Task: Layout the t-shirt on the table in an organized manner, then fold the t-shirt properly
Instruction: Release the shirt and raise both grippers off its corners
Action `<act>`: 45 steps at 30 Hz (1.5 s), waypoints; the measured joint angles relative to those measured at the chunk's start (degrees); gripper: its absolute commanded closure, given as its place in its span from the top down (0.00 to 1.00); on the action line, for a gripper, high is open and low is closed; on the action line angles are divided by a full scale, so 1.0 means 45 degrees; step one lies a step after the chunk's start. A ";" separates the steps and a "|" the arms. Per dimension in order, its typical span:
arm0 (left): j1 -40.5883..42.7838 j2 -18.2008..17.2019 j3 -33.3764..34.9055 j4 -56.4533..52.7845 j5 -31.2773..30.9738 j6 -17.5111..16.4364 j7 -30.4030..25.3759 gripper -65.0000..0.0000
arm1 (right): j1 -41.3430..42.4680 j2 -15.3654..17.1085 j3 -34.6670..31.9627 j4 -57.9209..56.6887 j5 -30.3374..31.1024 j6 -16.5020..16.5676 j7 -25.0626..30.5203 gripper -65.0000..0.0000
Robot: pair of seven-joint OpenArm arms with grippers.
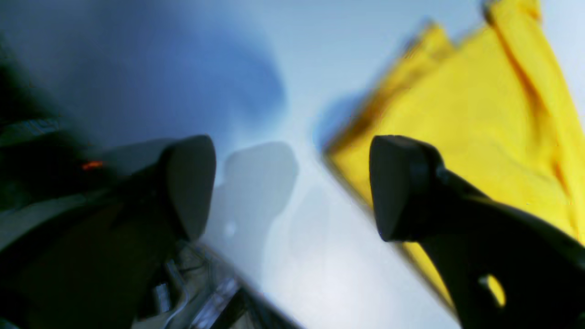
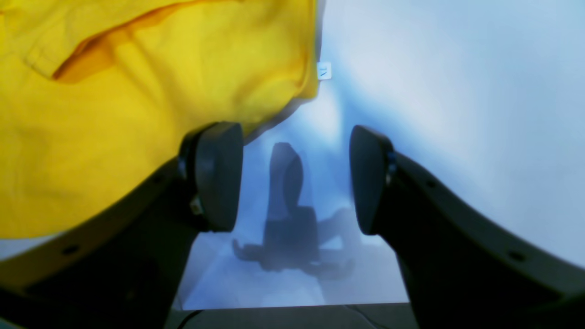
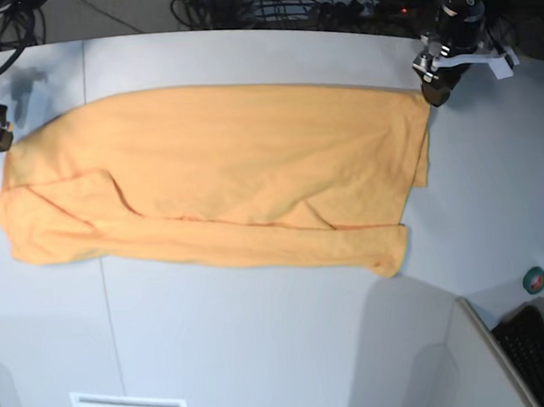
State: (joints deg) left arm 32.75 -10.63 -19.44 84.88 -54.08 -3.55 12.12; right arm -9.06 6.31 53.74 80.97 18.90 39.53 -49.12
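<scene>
White tabletop (image 3: 265,355) carries our orange t-shirt (image 3: 213,170), spread centrally; left gripper (image 1: 292,187) at two o'clock and right gripper (image 2: 296,178) at nine o'clock both gape, holding nothing; the lower edge sits doubled over, so careless folding may trap creases.

Left hand (image 1: 292,187): two dark matte fingers (image 1: 189,183), rounded wedge pads, oval slot in one arm. Right hand (image 2: 295,178): same black build, small screw holes along finger arms, grey flat pads.
</scene>
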 measured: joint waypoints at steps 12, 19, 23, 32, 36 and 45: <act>-0.1593 -0.0005 0.1146 -0.1797 0.0000 -0.0282 -0.0277 0.64 | 0.0860 0.0423 0.0005 -0.2302 -0.0005 0.0015 0.0073 0.55; -0.1948 -0.0044 0.1379 -0.2341 -0.0053 -0.0549 -0.0554 0.52 | 0.1127 0.1078 -0.0301 -0.4167 -0.0073 0.0000 0.0894 0.55; -0.2181 -0.0044 0.1831 -0.2390 -0.0044 -0.0500 -0.0427 0.35 | 0.1384 0.1015 -0.1307 -0.4299 0.0049 0.0005 0.1209 0.55; -0.2399 0.0000 0.2118 -0.2429 -0.0024 -0.0359 -0.0146 0.11 | 0.1826 0.1224 -0.1326 -0.5411 0.0447 0.0141 0.1700 0.55; -0.2370 -0.0044 0.2074 -0.2453 0.0000 -0.0306 -0.0117 0.02 | 0.1719 0.1156 -0.1321 -0.5411 0.0481 0.0141 0.1899 0.55; -0.2375 -0.0364 0.2025 -0.2477 0.0000 -0.0311 -0.0024 0.02 | 0.1049 0.1171 0.0306 -0.4459 -0.0316 -0.1540 0.2662 0.50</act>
State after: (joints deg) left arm 22.06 -12.27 -10.33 73.73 -54.08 -4.95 12.01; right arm -4.34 11.57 55.11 60.90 17.47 32.60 -37.15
